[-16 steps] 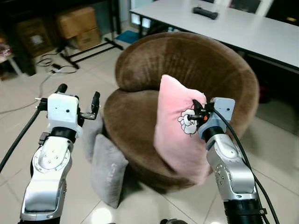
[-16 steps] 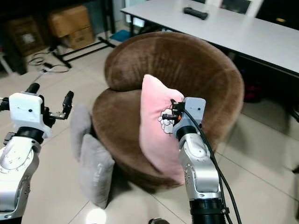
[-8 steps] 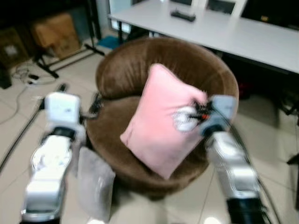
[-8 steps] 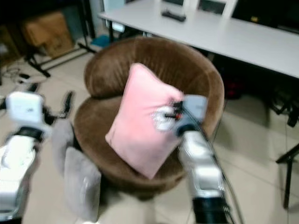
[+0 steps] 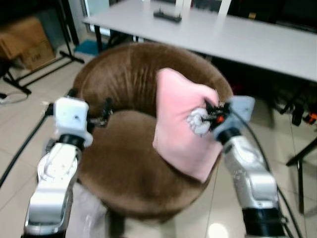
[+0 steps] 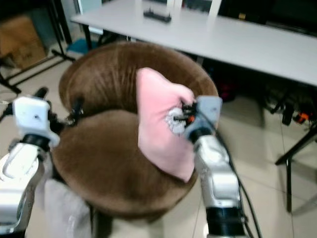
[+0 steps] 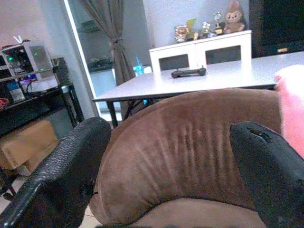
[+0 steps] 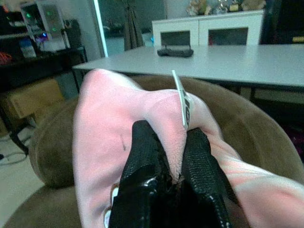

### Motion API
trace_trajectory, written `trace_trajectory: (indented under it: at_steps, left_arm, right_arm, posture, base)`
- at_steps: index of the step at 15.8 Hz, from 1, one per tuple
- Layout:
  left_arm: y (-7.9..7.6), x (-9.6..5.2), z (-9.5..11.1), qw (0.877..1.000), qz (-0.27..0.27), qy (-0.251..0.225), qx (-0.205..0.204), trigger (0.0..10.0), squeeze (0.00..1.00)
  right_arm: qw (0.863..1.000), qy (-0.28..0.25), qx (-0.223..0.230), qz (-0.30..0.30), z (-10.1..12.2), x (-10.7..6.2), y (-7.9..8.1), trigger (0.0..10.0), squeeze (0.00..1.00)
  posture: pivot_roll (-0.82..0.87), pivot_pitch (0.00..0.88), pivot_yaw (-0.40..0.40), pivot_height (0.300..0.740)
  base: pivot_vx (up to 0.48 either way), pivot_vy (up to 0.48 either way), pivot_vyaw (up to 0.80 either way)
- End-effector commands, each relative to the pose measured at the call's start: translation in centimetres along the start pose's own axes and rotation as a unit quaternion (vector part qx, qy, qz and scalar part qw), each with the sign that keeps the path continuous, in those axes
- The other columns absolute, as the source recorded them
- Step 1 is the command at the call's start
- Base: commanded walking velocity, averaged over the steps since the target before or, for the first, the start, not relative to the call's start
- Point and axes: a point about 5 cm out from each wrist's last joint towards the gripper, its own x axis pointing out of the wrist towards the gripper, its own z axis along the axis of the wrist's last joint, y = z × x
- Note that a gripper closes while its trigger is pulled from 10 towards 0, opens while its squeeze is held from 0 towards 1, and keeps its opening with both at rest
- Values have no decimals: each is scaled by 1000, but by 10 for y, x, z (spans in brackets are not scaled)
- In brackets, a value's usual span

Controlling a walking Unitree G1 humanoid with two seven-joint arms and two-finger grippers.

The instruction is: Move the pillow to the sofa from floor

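Right wrist view has the right gripper (image 8: 172, 156) with its jaws pinching a bunched fold of the pink pillow (image 8: 114, 137), a small white tag sticking up just beside the grip. Seen from the head, the pillow (image 5: 183, 124) hangs off that pinch, tilted, over the right side of the round brown sofa (image 5: 124, 163), its lower corner close above the seat edge; whether it touches the cushion I cannot tell. The left gripper (image 5: 89, 106) is raised over the left side of the seat, jaws spread and holding nothing, with the sofa's curved back ahead of it. A white table (image 5: 237, 39) stands beyond the sofa with a dark remote-like object (image 5: 166, 15) on it, and something grey (image 5: 86, 218) sits on the floor at the near left. The pillow looks light and very soft: it sags and folds around the grip, so it should swing and droop rather than hold shape. A pinch on a gathered corner or edge, as here, seems the sound place to hold it, since the flat face offers nothing to bite. Dropped, it should take no harm.
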Motion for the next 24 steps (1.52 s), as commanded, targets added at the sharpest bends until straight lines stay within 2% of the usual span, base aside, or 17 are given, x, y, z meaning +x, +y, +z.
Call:
trace_trajectory:
  at_steps: [1, 5, 7, 9, 11, 12, 13, 16, 18, 20, 22, 24]
  left_arm:
    - [7, -2, 0, 1000, 10, 2, 12, 10000, 0]
    - [6, -3, 2, 1000, 11, -2, 18, 10000, 0]
    - [8, -5, 1, 1000, 10, 5, 16, 10000, 0]
    - [12, -10, -7, 998, -30, 31, 50, 10000, 0]
    - [15, -13, -12, 996, -49, 48, 56, 10000, 0]
    - [15, -18, -17, 992, -86, 68, 63, 10000, 0]
    - [15, -19, -18, 991, -97, 73, 65, 10000, 0]
    - [19, -31, -26, 982, -136, 103, 84, 10000, 0]
    - [20, -36, -25, 979, -149, 111, 87, 10000, 0]
    - [21, -40, -25, 977, -155, 116, 89, 10000, 0]
    - [21, -42, -25, 976, -161, 120, 89, 10000, 0]
    - [20, -44, -26, 975, -165, 124, 89, 10000, 0]
  right_arm:
    - [998, -54, 3, 42, 23, 5, 18, 10000, 0]
    - [995, -56, 7, 80, 30, 9, 28, 10000, 0]
    - [991, -51, 20, 119, 35, 14, 39, 10000, 0]
    - [987, -20, 2, 157, 36, 29, 57, 10000, 0]
    - [986, 13, -4, 168, 32, 40, 68, 10000, 0]
    - [974, 50, -38, 219, 22, 48, 87, 10000, 0]
    - [971, 56, -43, 229, 20, 49, 91, 10000, 0]
    - [957, 112, -1, 268, 8, 64, 130, 10000, 0]
    - [956, 133, 49, 257, 9, 74, 147, 10000, 0]
    - [963, 157, 103, 194, 8, 87, 151, 10000, 0]
    - [969, 174, 139, 105, 4, 99, 138, 10000, 0]
    - [968, 196, 154, -5, -6, 105, 109, 10000, 0]
  posture:
    - [128, 0, -35, 740]
    - [141, 0, -47, 740]
    - [146, 0, -56, 740]
    - [146, 0, -61, 740]
    - [146, 0, -65, 740]
    - [144, 0, -62, 740]
    - [144, 0, -62, 740]
    - [164, 0, -77, 740]
    - [178, 0, -87, 740]
    - [190, 0, -96, 740]
    - [195, 0, -103, 740]
    - [195, 0, -105, 740]
  base:
    - [322, 0, 0]
    - [223, 0, 0]
    - [0, 0, 0]
    - [0, 0, 0]
    - [0, 0, 0]
    - [0, 0, 0]
    - [0, 0, 0]
    - [0, 0, 0]
    - [0, 0, 0]
    - [0, 0, 0]
    - [0, 0, 0]
    - [0, 0, 0]
